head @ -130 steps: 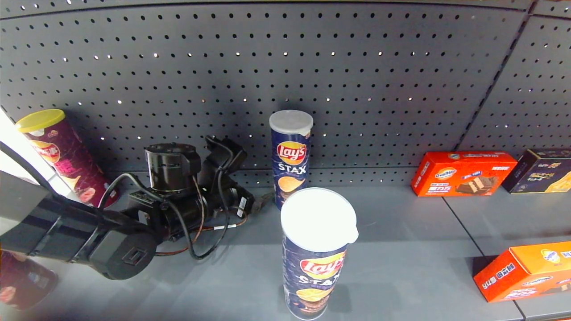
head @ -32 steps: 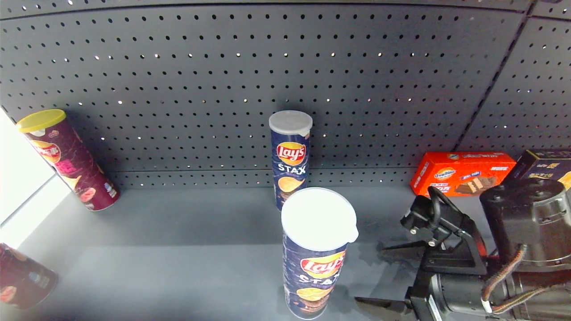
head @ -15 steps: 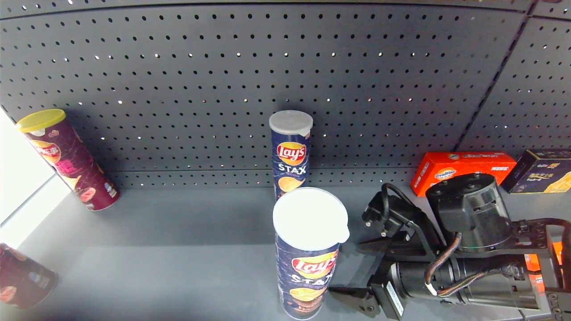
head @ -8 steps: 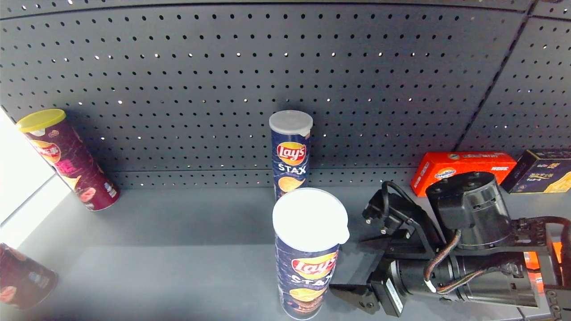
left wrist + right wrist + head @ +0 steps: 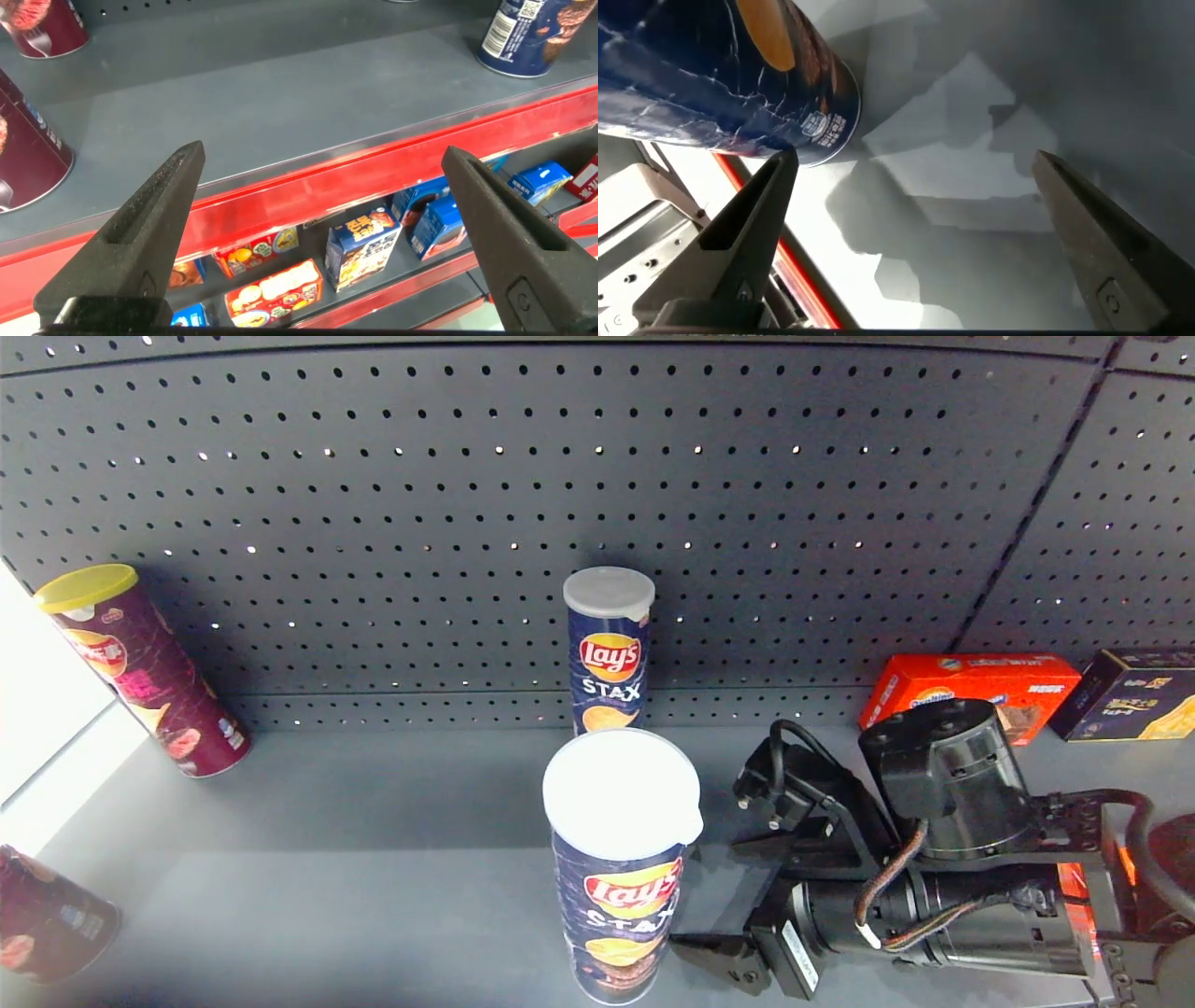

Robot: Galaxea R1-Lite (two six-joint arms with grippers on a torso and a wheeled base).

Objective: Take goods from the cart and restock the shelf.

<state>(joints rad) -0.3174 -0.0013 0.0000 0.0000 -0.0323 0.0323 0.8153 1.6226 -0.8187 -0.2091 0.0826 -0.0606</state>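
A tall blue chip can (image 5: 621,859) stands upright near the front of a grey shelf (image 5: 373,859), the goods in hand in a restocking job. The right gripper (image 5: 742,903) lies low just to the right of the can, its fingers spread wide and holding nothing. The near finger sits close by the can's base, though it is hard to tell whether they touch. Directly behind the can a second blue can (image 5: 609,653) stands against the pegboard (image 5: 373,523). A maroon can (image 5: 140,672) leans well off to the can's left, and an orange box (image 5: 971,686) lies well off to its right. The left gripper (image 5: 318,233) hangs higher than the right one and apart from the can, out in front of the shelf's red edge (image 5: 374,177), with its fingers also wide and empty. Small cartons (image 5: 360,252) sit on the tier below. The can is probably a light cardboard tube, stiff enough for a firm pinch, but its wrap looks glossy and likely slick. Being tall and narrow, it will probably tip at a nudge near the top or base. The safest hold looks to be across the middle of the body, one finger on each side and well below the plastic lid.
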